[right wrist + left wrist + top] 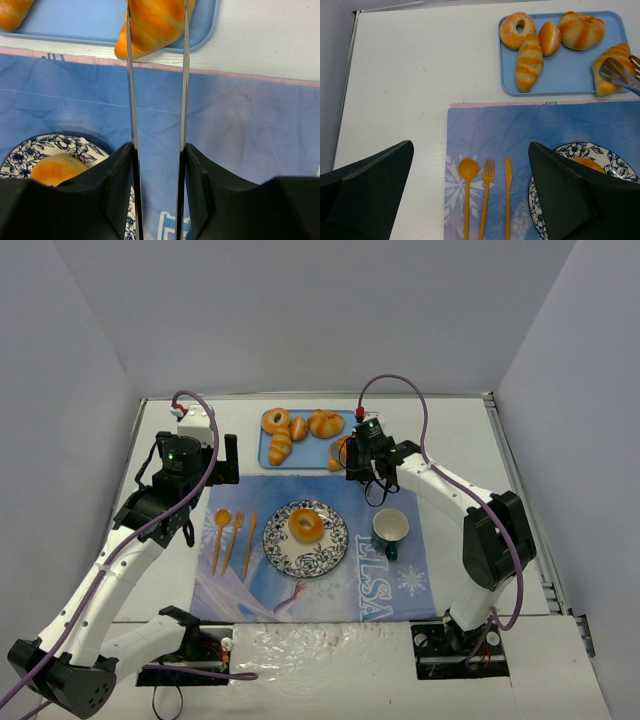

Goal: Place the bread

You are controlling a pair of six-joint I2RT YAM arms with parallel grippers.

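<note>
Right gripper (157, 150): black jaws clamped on thin metal tongs (132, 90). The flat blades sit against both sides of a glossy, orange-striped bread roll (152, 22), top centre of the right wrist view. The roll sits at the near right corner of the smooth blue tray (75, 25); cannot tell whether it is lifted.

Left gripper (471, 150): jaws wide apart over the bench, by the creased blue placemat (570, 125).

Plain ring doughnut (306, 525) on the patterned round plate (335, 550), centre of the top view.
</note>
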